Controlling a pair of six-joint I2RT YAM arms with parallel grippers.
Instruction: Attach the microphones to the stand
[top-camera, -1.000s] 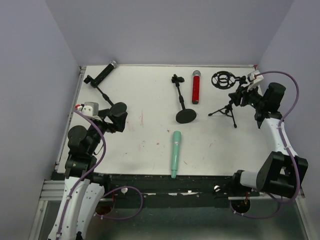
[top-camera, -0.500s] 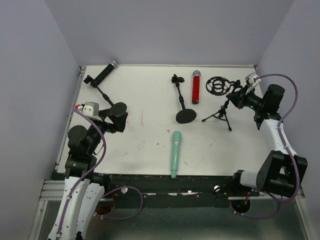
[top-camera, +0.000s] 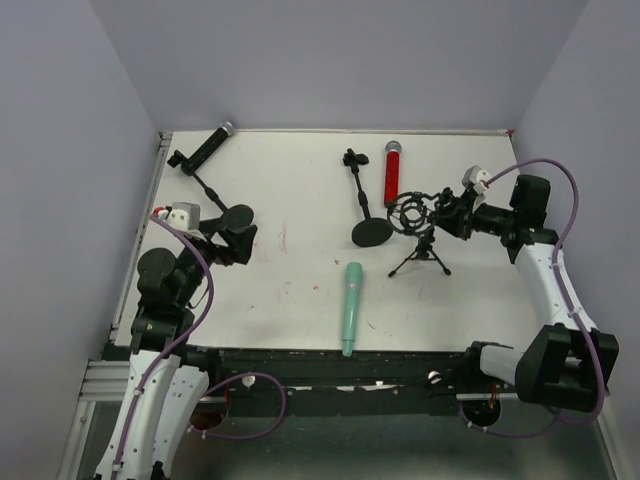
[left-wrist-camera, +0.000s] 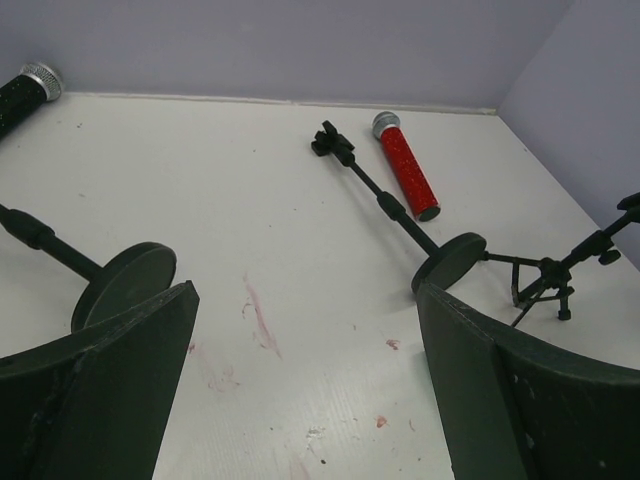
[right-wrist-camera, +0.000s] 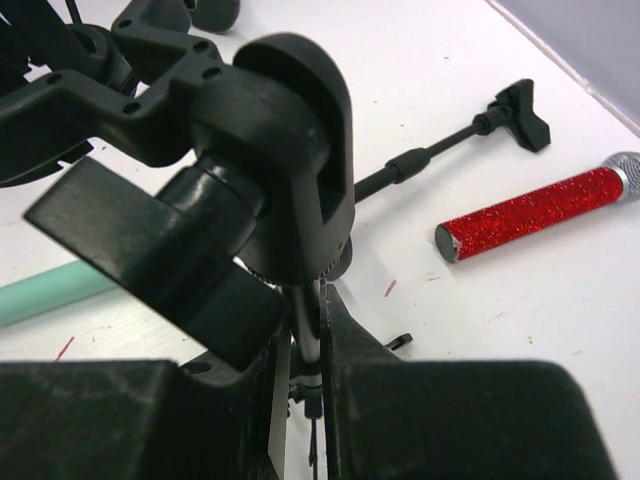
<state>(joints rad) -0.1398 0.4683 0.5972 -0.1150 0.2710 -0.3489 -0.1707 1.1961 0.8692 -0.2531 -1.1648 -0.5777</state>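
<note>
My right gripper is shut on the thin post of a small black tripod stand with a ring shock mount; the wrist view shows the post pinched between the jaws. The red microphone lies at the back centre, also seen in the right wrist view. The mint-green microphone lies near the front centre. The black microphone sits at the top of a tilted round-base stand at the back left. My left gripper is open and empty, well above the table.
A second round-base stand with an empty clip lies tilted beside the red microphone, just left of the tripod. Walls close in the table on the left, back and right. Faint red marks stain the table surface.
My right gripper has carried the tripod stand from the back right corner leftward and nearer, to beside the centre round-base stand. The left arm and the microphones have not moved.
</note>
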